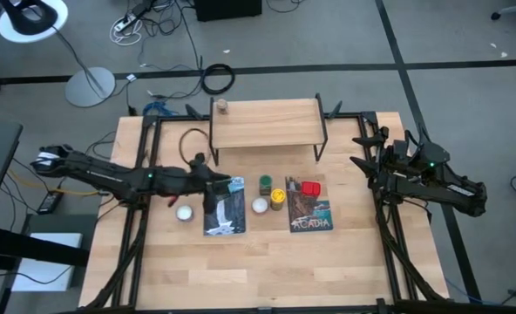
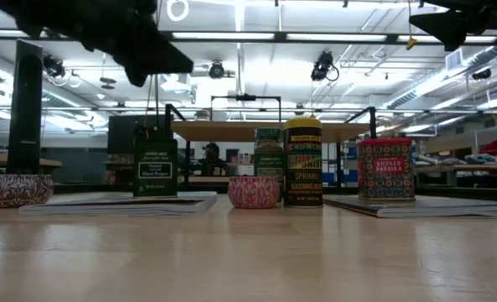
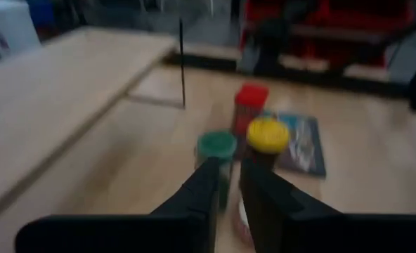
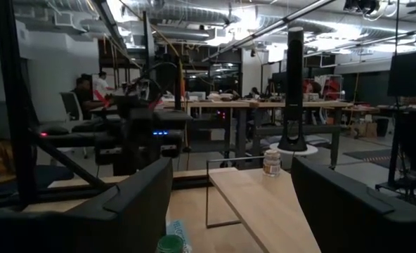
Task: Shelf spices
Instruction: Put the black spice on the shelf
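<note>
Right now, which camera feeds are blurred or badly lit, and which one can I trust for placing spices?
Left wrist view: soft with blur, though the green jar, yellow-capped jar and red tin stay distinguishable. Low view: ceiling lights glare behind the jars, arms silhouetted. Right wrist view: dim, but the tiny brown jar on the shelf reads clearly. High view: evenly lit, sharpest overall.

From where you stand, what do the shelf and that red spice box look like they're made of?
The shelf: a pale wooden board, matte with visible grain, on thin black legs, probably metal. The red spice box: likely a printed tin, judging by its slight sheen and boxy shape.
</note>
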